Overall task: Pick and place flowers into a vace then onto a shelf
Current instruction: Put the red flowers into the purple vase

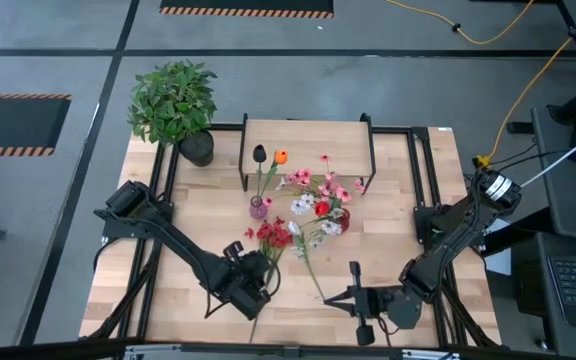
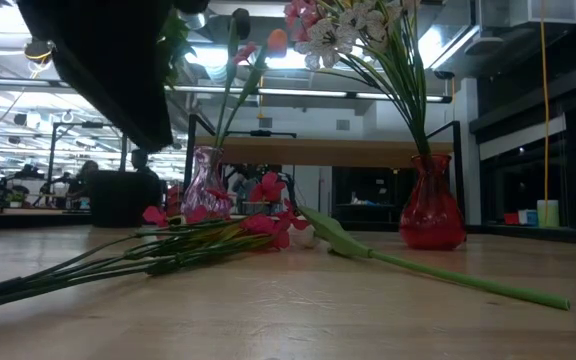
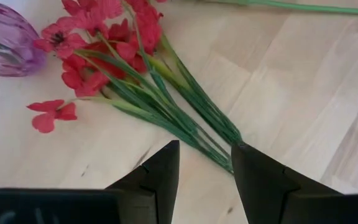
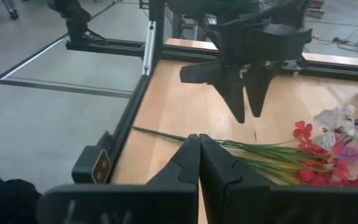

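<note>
A bundle of red flowers [image 1: 273,236] lies flat on the table, blooms toward the far side and green stems [image 3: 191,118] toward the near edge. My left gripper [image 3: 206,144] hangs open just above those stems, fingers pointing down, one on either side. My right gripper [image 4: 199,142] is shut and level at the near right, pointing toward the left gripper. A purple vase [image 1: 259,208] holds a black and an orange bloom. A red vase [image 2: 431,215] holds pink and white flowers. The shelf [image 1: 308,150] stands behind them.
A single long-stemmed flower [image 2: 438,270] lies on the table between the bundle and the right gripper. A bushy potted plant [image 1: 173,100] stands at the far left corner. Black frame rails run along the table's left and right sides.
</note>
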Controlling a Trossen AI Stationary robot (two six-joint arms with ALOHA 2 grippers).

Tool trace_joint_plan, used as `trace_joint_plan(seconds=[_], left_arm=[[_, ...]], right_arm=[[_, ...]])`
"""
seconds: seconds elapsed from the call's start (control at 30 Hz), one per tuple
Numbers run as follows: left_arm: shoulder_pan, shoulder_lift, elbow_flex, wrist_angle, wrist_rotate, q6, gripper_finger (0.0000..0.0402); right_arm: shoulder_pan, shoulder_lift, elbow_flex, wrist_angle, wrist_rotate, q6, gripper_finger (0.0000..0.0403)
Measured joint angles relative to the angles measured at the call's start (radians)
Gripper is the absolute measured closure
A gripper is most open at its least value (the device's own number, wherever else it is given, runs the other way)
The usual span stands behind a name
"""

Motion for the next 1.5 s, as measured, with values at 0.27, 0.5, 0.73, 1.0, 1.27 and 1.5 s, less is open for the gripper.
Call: trace_joint_plan(seconds=[0.27, 0.5, 0.73, 1.0, 1.27, 1.5], left_arm=[[0.005, 0.048, 0.0, 0.028, 0.04, -0.034, 0.0262], [0.006, 0.081, 0.0, 0.051, 0.057, -0.069, 0.0262], [0.008, 0.136, 0.0, 0.09, 0.105, -0.069, 0.0262], [0.022, 0.181, 0.003, 0.093, 0.122, -0.086, 0.0272], [0.008, 0.187, 0.004, 0.087, 0.164, -0.09, 0.0389], [-0.017, 0.154, -0.004, -0.018, 0.161, -0.111, 0.0396]], right_arm=[[0.009, 0.031, 0.0, 0.023, 0.039, 0.009, 0.0399], [0.009, 0.031, 0.0, 0.023, 0.041, 0.018, 0.0399], [0.009, 0.031, 0.0, 0.022, 0.041, 0.016, 0.0399], [0.009, 0.031, 0.0, 0.02, 0.041, 0.014, 0.0399], [0.009, 0.031, 0.0, 0.019, 0.04, 0.018, 0.0399], [0.009, 0.031, 0.0, 0.016, 0.04, 0.012, 0.0399]])
